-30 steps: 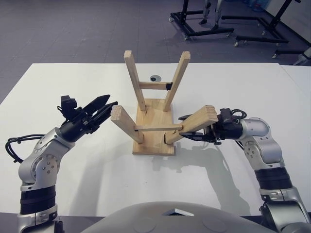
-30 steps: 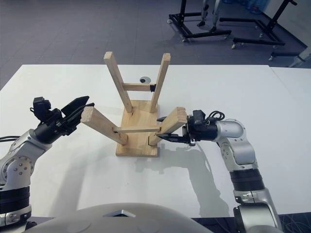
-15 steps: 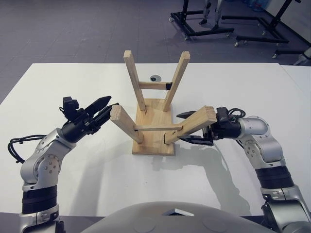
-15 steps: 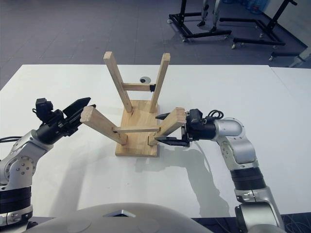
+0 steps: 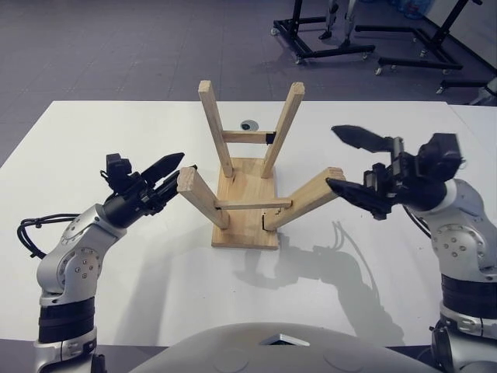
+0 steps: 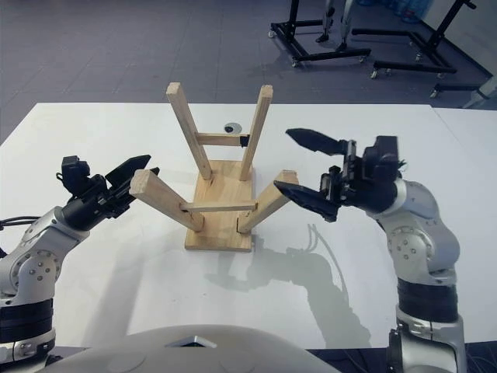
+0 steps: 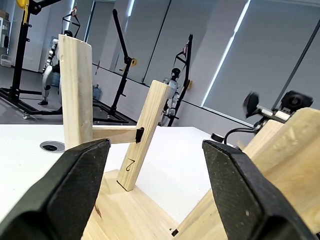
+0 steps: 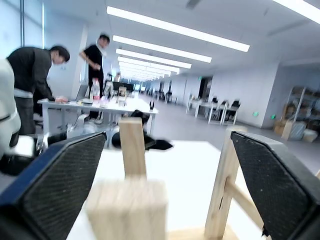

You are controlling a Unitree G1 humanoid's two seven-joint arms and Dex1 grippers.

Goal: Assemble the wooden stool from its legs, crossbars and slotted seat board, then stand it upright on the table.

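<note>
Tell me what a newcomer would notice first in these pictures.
An upside-down wooden stool rests on its seat board in the middle of the white table. The left gripper, open, is by the near left leg's tip; the right gripper, wide open, hangs just beyond the near right leg.

Pale tan stool [image 5: 247, 186], plain white table [image 5: 155, 132].
</note>
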